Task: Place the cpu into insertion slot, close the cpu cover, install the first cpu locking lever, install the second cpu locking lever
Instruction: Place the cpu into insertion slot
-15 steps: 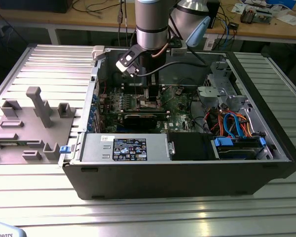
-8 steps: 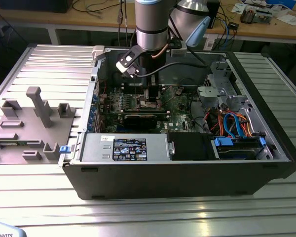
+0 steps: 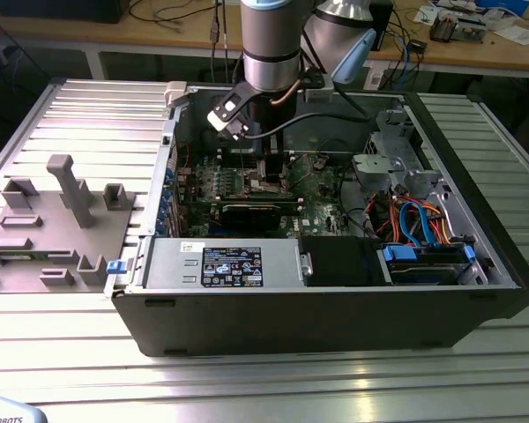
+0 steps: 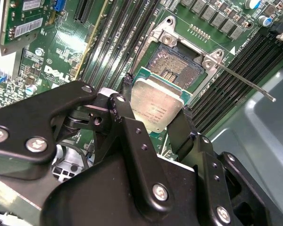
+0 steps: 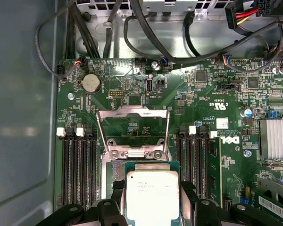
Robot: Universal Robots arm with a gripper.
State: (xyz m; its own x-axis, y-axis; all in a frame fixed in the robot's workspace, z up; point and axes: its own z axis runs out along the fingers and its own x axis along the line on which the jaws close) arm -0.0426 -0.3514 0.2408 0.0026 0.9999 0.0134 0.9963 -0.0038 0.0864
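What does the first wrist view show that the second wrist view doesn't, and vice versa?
First wrist view: round silver coin battery, black cables, finned silver heatsink.
Second wrist view: the square insertion slot with its brownish contact field bare.
Both: flat square silvery-topped cpu clamped between the gripper's black fingers, long black memory slots, green circuit board.

Computer case (image 3: 317, 317) on tabletop (image 3: 273, 379); fixture block (image 3: 48, 220) beside it, at exterior view's left. Inside case: cpu (image 5: 152, 195) between gripper (image 4: 156, 99) fingers, above near edge of insertion slot (image 4: 172, 66). cpu cover (image 5: 132, 112) swung open beyond slot. Memory slots (image 5: 78, 169) flank slot on both sides.
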